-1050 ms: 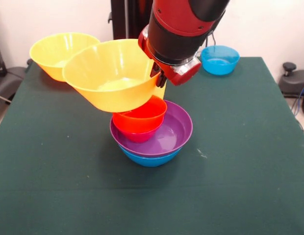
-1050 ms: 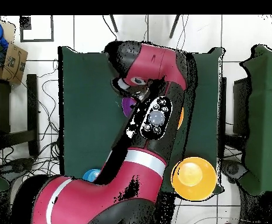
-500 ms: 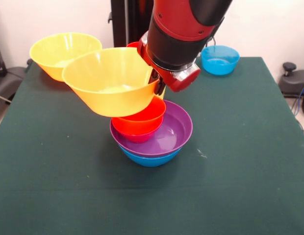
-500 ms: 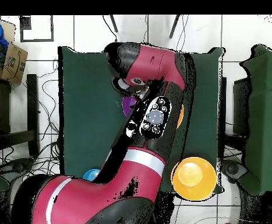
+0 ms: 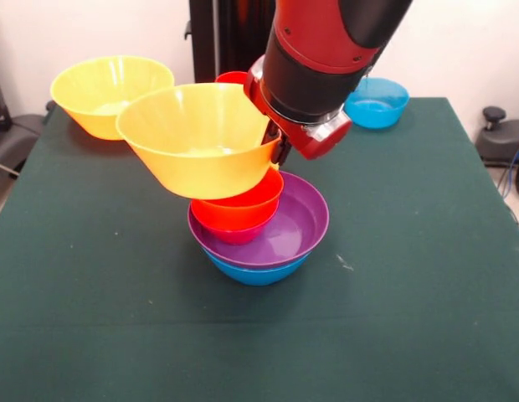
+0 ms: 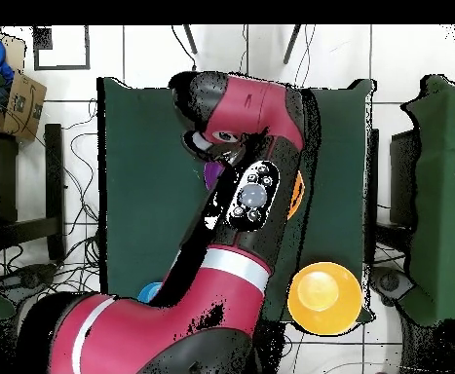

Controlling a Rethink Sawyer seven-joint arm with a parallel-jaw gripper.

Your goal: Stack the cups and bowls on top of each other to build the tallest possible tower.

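- Gripper (image 5: 277, 151) fingers are mostly hidden under the red and black wrist at upper centre of the front view, but they are seen pinched on the right-hand rim of a large yellow-orange bowl (image 5: 201, 138), which is held tilted, its left rim lower than the gripped side.
- Directly beneath it, the tower (image 5: 258, 224) is found at mid-frame: a blue bowl (image 5: 255, 272) at the bottom, a purple bowl (image 5: 293, 226) in it, and an orange-red bowl (image 5: 238, 208) sitting off to the left inside the purple one, with a pink-red bowl (image 5: 234, 235) just visible under it.
- The held bowl's base appears to touch, or nearly touch, the orange-red bowl's rim; which one cannot be settled.
- A release from this tilt is judged risky: the wide bowl overhangs the pile to the left and could tip off that side.
- The small off-centre bowl gives a narrow seat, so sliding is likely on glossy plastic.
- A sideways push could drag the whole pile across the green table (image 5: 410, 293).
- A second large yellow-orange bowl (image 5: 100, 88) at upper left and a light-blue bowl (image 5: 375, 100) at upper right are left unstacked.
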